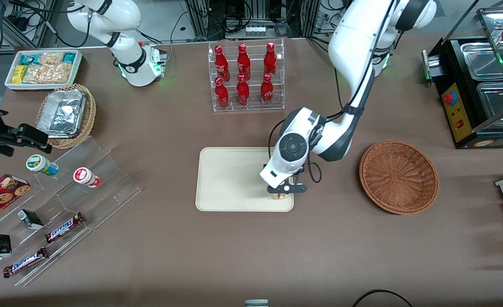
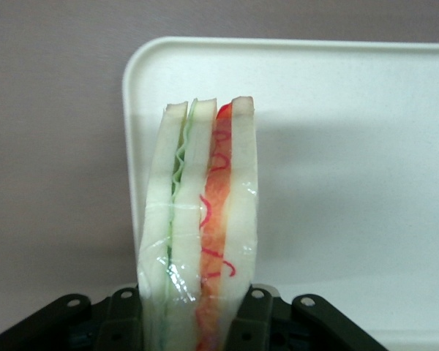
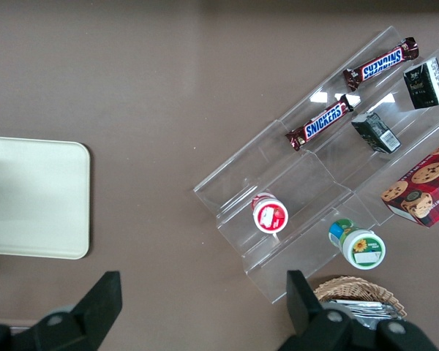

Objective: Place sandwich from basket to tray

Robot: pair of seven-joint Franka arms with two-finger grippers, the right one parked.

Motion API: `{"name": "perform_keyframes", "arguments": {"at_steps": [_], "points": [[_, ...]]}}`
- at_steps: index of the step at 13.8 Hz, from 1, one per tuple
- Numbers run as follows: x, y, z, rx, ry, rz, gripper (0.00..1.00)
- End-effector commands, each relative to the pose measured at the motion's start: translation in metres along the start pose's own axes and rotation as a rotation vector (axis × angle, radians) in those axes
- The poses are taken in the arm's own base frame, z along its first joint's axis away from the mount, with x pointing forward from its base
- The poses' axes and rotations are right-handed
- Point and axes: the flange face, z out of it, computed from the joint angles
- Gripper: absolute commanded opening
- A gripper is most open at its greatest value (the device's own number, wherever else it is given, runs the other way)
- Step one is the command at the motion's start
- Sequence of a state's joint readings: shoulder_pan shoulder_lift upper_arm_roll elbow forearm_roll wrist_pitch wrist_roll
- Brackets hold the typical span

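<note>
The hand (image 1: 286, 192), hiding most of the plastic-wrapped sandwich (image 2: 201, 234), is gripping it over the smooth tray's (image 1: 226, 179) four-o'clock corner.

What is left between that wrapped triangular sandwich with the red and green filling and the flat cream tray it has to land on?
Nothing visible. The black two-finger gripper is shut on the wrapped triangular sandwich, which is already over a corner of the flat cream tray. The tray surface around it looks bare. The round reddish-brown wicker basket lies empty, toward the working arm's end.
</note>
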State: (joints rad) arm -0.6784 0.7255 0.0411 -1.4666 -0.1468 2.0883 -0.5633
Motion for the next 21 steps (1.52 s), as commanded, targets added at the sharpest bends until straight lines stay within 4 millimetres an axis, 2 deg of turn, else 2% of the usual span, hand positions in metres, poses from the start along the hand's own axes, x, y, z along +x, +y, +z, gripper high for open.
{"name": "perform_keyframes", "arguments": {"at_steps": [1, 2, 7, 8, 9, 10, 12, 14, 15, 18, 21], "points": [[0.009, 0.017, 0.025, -0.008, 0.006, -0.001, 0.41], [0.008, 0.023, 0.03, -0.021, 0.01, -0.005, 0.41], [0.006, 0.025, 0.037, -0.018, 0.016, -0.018, 0.43], [0.006, 0.025, 0.038, -0.016, 0.015, -0.016, 0.51], [0.006, 0.026, 0.037, -0.015, 0.017, -0.013, 0.67], [0.006, 0.026, 0.032, -0.016, 0.021, -0.016, 0.75], [0.007, 0.023, 0.012, -0.02, 0.037, -0.025, 0.83], [0.008, 0.008, -0.018, 0.0, 0.014, -0.064, 0.96], [0.011, -0.006, -0.037, 0.022, 0.006, -0.075, 0.99], [0.02, -0.052, -0.091, 0.04, 0.035, -0.14, 1.0], [0.017, -0.115, -0.155, 0.044, 0.052, -0.23, 1.0]]}}
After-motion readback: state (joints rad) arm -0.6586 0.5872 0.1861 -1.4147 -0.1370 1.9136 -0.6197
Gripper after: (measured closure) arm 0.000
